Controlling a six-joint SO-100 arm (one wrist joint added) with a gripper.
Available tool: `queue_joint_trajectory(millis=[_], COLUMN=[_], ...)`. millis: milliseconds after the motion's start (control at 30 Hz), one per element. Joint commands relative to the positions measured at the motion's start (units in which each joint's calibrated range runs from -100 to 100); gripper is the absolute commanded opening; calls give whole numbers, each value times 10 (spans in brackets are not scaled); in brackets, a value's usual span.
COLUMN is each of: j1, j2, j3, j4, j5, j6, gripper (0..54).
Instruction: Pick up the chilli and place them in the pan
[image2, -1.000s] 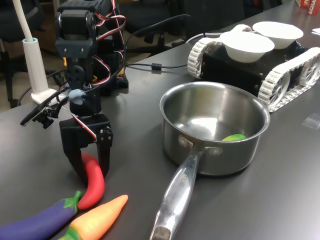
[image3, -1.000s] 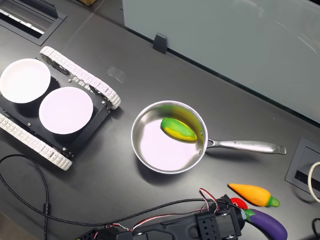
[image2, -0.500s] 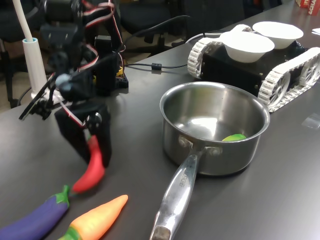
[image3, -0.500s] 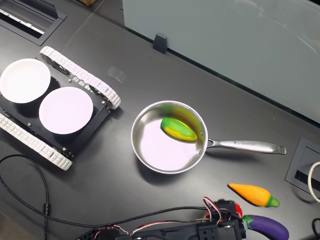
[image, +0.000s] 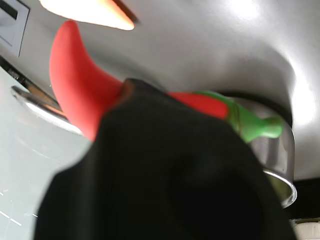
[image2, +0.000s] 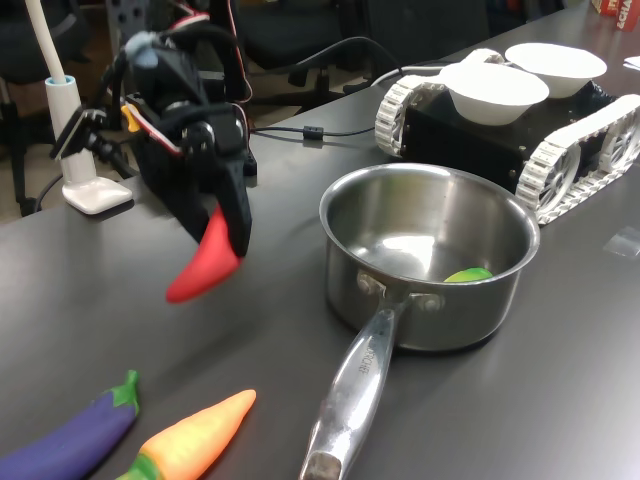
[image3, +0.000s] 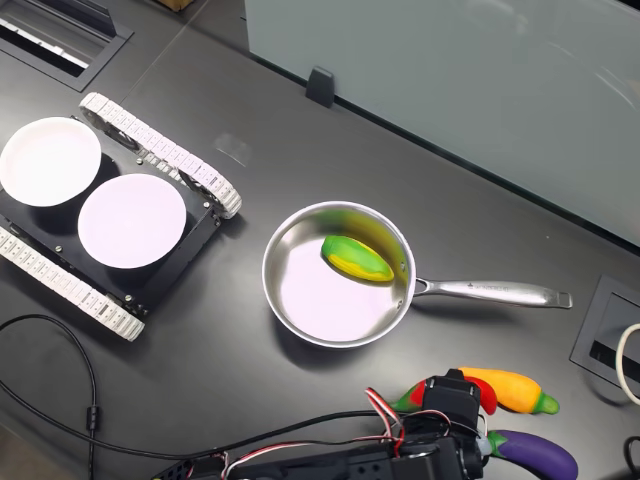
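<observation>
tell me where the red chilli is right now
The glossy red toy chilli is clamped in the black gripper, lifted clear of the dark table, on the first exterior view's left of the shiny steel saucepan.

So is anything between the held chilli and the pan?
Nothing visible. The gripper holds the chilli above bare table, and the pan sits open-topped to the first exterior view's right.
</observation>
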Motion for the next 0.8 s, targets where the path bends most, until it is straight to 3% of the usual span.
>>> queue_joint_trajectory(millis=[0,467,767], j1=[1,-35,-70], j2=[-82,-179,-248], j3=[-57,-23,35], j4=[6,-17,-65], j5=[-20,-108,-199], j6=[-13,-18,-17], gripper=[0,0,0])
